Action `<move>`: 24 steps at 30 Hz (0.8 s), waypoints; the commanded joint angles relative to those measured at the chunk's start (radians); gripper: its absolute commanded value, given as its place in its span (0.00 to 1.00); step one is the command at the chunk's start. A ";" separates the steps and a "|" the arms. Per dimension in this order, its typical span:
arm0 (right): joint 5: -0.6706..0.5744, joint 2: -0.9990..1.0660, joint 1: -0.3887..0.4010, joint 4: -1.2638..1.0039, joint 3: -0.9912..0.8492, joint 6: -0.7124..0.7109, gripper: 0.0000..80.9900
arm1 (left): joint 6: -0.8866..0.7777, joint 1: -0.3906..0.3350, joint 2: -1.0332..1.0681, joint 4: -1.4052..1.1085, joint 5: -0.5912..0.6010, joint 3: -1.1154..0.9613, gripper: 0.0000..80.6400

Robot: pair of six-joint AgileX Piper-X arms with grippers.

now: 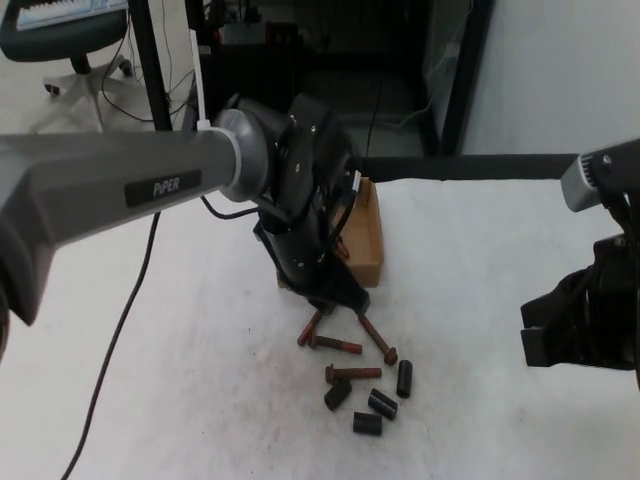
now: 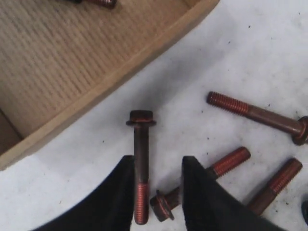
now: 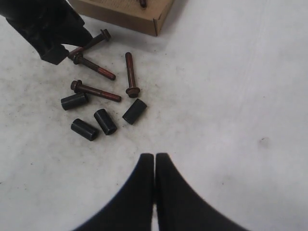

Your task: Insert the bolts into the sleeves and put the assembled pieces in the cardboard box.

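Note:
Several rust-red bolts (image 1: 352, 373) and several short black sleeves (image 3: 105, 121) lie loose on the white bench in front of the cardboard box (image 1: 366, 238). My left gripper (image 2: 158, 166) hangs open just above the bolts beside the box's near wall (image 2: 110, 79). The threaded end of one bolt (image 2: 141, 144) lies between its fingers, close to one finger (image 2: 120, 197). Over bare bench, my right gripper (image 3: 155, 161) is shut with nothing in it, a short way from the sleeves (image 1: 382, 403). The left gripper (image 3: 48, 29) hides part of one bolt (image 3: 94, 41).
A reddish bolt end (image 2: 103, 2) shows inside the box at its far side. A black cable (image 1: 120, 330) trails over the bench on the left. Dark frame posts (image 1: 150, 60) and an office chair (image 1: 60, 40) stand behind the bench. Bare white bench (image 1: 500, 220) lies to the right.

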 commanded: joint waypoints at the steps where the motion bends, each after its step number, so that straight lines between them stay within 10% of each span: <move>1: -0.012 -0.011 -0.004 0.005 -0.002 0.001 0.01 | 0.004 -0.006 -0.001 -0.025 -0.013 -0.010 0.38; 24: -0.012 -0.011 -0.004 0.005 -0.002 0.001 0.01 | 0.004 -0.006 0.089 0.006 -0.013 -0.010 0.38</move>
